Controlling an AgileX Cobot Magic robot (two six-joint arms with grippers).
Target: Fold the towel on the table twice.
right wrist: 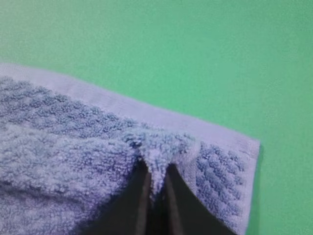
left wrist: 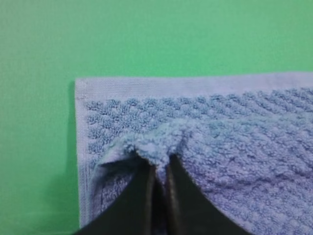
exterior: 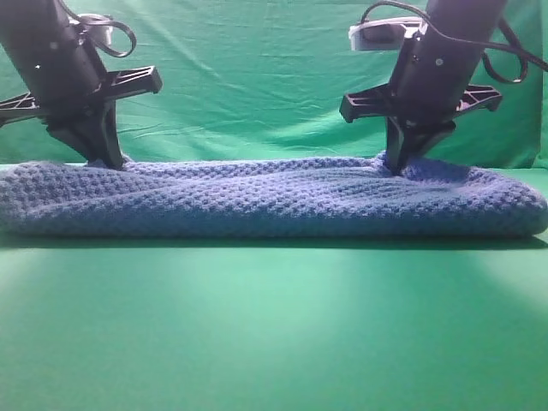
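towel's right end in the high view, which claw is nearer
Right. The right claw pinches the towel near that end; the left claw pinches it at the opposite end.

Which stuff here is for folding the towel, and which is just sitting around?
For the job:
- towel, already folded over once
- table it lies on
- left tool, pinching a towel edge
- right tool, pinching a towel edge

Just there:
- green backdrop curtain
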